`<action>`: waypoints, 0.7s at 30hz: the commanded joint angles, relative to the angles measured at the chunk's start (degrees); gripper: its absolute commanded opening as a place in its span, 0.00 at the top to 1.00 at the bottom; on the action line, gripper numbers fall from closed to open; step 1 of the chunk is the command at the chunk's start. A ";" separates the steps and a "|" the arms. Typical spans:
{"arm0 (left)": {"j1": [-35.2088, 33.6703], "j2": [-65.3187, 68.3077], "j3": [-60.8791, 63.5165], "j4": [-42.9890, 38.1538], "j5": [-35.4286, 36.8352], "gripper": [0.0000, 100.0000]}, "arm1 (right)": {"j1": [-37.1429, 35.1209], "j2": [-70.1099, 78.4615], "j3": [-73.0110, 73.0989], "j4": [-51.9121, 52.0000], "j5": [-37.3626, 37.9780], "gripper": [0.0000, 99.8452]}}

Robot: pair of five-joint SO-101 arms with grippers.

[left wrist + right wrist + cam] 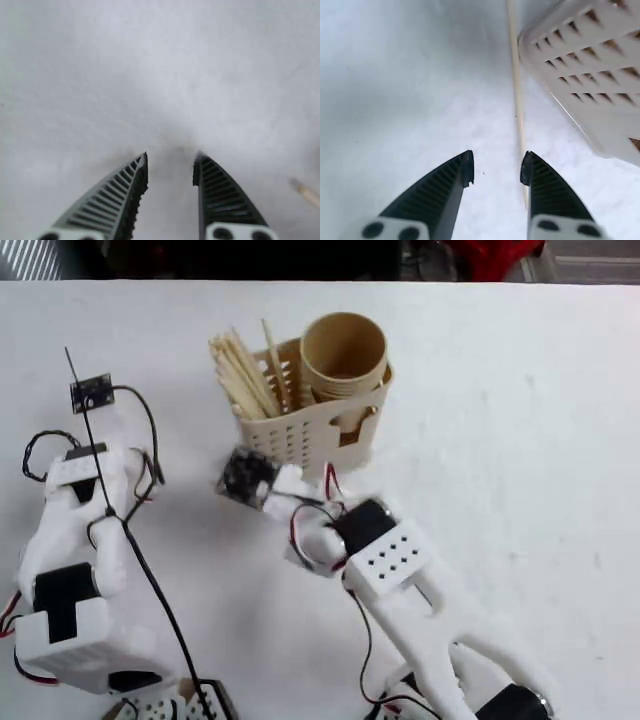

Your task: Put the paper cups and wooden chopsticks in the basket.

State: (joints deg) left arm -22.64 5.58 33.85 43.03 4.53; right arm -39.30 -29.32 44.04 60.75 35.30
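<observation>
White tabletop beneath both arms. Upper left of the high view: left gripper parted moderately, gripping nothing. Lower centre: right gripper likewise spread and empty — one loose wooden chopstick flat on the surface beside one finger, alongside the basket. Farther, upper centre: paper cups and a chopstick bundle upright inside it.

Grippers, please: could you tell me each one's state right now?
Left gripper: open, empty.
Right gripper: open, empty; a chopstick lies beside it.
</observation>
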 commanded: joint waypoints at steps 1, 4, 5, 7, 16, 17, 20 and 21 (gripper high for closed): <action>0.57 -0.31 -0.53 -1.32 -0.62 0.83 | -0.22 -1.54 5.45 -7.52 2.64 0.83; 0.57 -0.31 -0.53 -1.32 -0.62 0.83 | 0.13 2.24 6.77 -11.56 2.73 0.83; 0.57 -0.31 -0.53 -1.32 -0.62 0.83 | 0.40 4.44 6.42 -12.53 2.73 0.83; 0.57 -0.31 -0.44 -1.32 -0.62 0.83 | 0.92 9.63 4.75 -14.90 2.73 0.83; 0.57 -0.31 -0.44 -1.32 -0.62 0.83 | 6.11 28.53 -6.33 -19.91 2.55 0.83; 0.57 -0.31 -0.44 -1.32 -0.62 0.83 | 6.46 29.67 -6.68 -20.18 2.64 0.83; 0.57 -0.31 -0.44 -1.32 -0.62 0.83 | 6.46 31.78 -6.77 -20.53 2.73 0.83; 0.57 -0.31 -0.44 -1.32 -0.62 0.83 | 6.37 32.31 -6.68 -20.53 2.64 0.84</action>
State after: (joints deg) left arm -22.64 5.58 33.85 43.03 4.53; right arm -33.49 2.33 39.38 41.14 37.41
